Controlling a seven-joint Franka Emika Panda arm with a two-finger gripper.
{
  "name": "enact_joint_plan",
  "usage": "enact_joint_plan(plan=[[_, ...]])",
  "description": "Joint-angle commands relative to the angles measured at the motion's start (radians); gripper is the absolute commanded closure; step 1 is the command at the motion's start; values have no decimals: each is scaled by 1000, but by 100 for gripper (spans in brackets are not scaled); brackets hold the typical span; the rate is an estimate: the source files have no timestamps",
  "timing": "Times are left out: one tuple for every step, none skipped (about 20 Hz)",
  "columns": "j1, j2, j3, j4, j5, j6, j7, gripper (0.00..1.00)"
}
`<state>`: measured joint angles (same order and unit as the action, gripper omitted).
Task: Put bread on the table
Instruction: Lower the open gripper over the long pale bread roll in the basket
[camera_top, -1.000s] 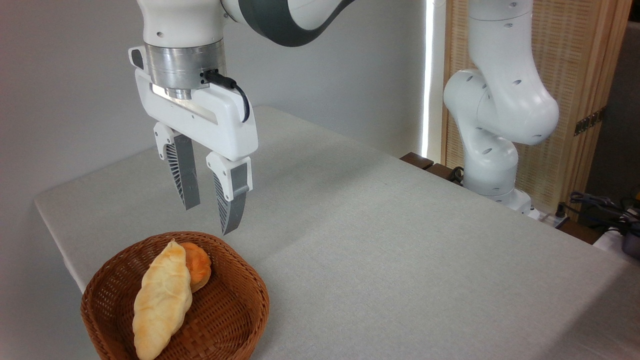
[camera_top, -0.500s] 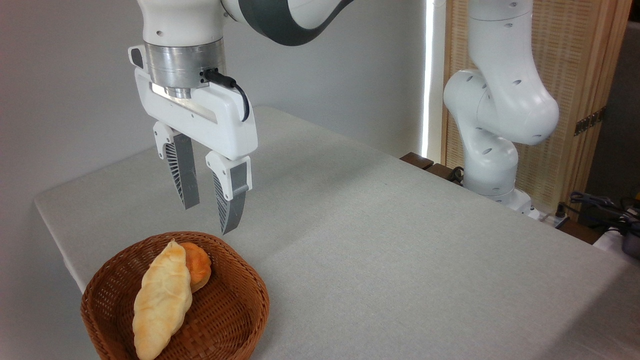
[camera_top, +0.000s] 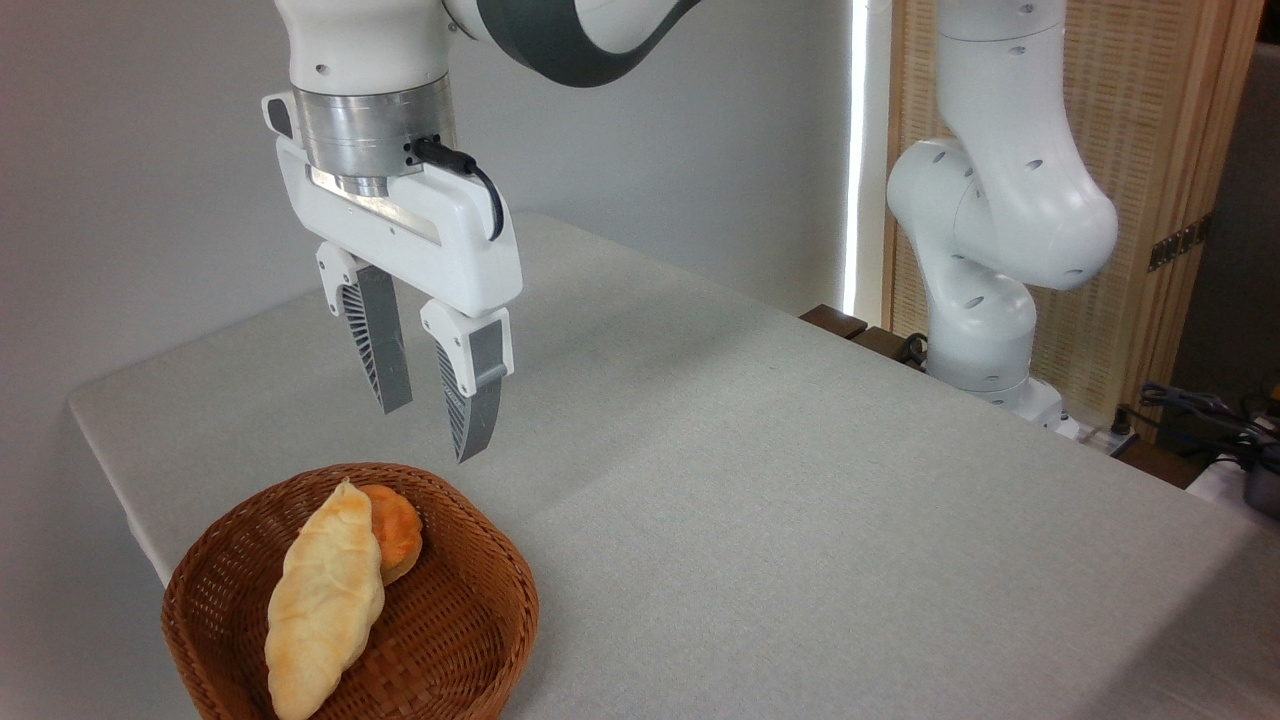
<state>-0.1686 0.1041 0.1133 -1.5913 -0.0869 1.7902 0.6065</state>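
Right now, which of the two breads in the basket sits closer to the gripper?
The small round orange-brown bun, at the basket's back under the open gripper. The long pale loaf stretches toward the front.

Brown wicker basket (camera_top: 480, 620) at lower left — 1 small orange-brown bun (camera_top: 398, 530) inside.

Robotics lab setup, white robot arm (camera_top: 1000, 210) standing bolted beside a cloth-covered counter (camera_top: 800, 480), loose cables (camera_top: 1200, 410) trailing right of the arm, slatted wooden screen (camera_top: 1150, 150) standing behind it
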Motion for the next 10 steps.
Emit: enact_joint_plan(plan=[[-8,8,2,16,-16,-28,-45,0],[-9,9,2,14,-17,-26,-88,0],[-8,11,2,14,-30,-25,-164,0],[-8,13,3,13,-48,-17,-251,0],[-8,20,3,13,-51,-5,-321,0],[-8,29,3,13,-47,17,-355,0],[-8,35,3,10,-53,53,-369,0],[-8,42,3,7,-54,78,-393,0],[-6,54,3,7,-54,95,-431,0],[-5,66,6,8,-56,113,-471,0]])
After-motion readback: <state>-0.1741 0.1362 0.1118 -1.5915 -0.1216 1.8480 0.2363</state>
